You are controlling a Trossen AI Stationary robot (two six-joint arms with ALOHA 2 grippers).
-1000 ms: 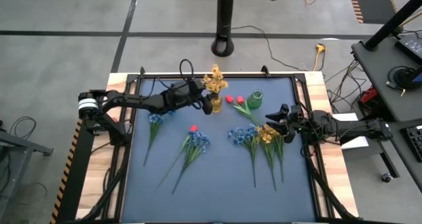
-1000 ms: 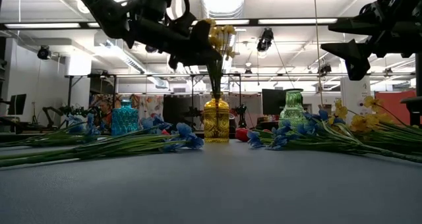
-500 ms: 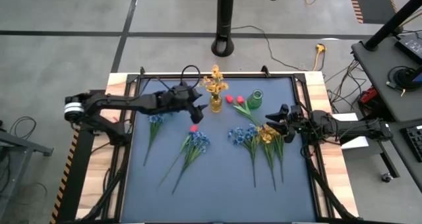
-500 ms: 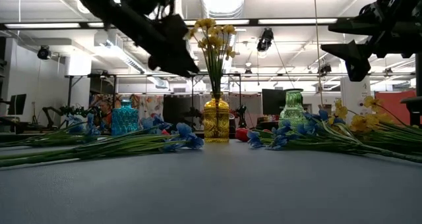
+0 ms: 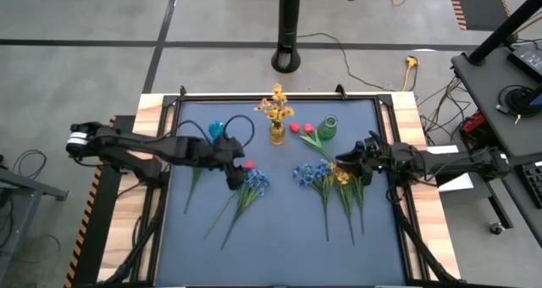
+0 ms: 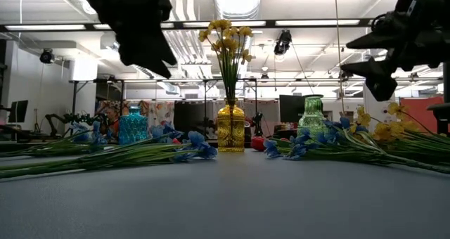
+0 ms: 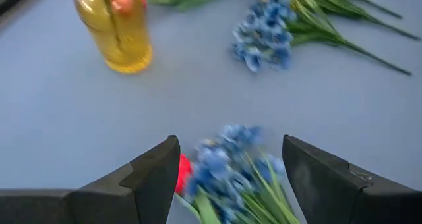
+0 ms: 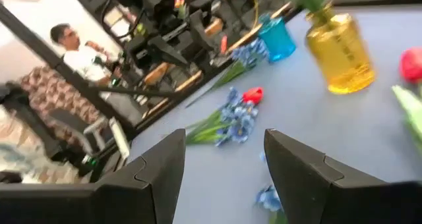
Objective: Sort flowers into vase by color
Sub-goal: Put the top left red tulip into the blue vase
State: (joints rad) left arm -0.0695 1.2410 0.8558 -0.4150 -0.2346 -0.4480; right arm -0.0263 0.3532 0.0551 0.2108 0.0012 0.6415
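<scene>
My left gripper is open and hovers above a bunch of blue sprigs with a red bud beside it; the bunch lies flat on the mat. Yellow flowers stand with their stems in the yellow vase. My right gripper is open, raised over the blue and yellow sprigs lying at the mat's right. Two red buds lie between the yellow vase and the green vase.
A blue vase stands at the far left of the mat, with another blue sprig lying near it under the left arm. The near edge of the blue mat is bare. A person sits in the room beyond.
My left gripper has drawn back from the yellow vase, moving left and toward the near edge until it hangs over the blue bunch with the red bud. The yellow flowers stay upright in the vase. My right gripper has sunk a little and tipped down slightly.
</scene>
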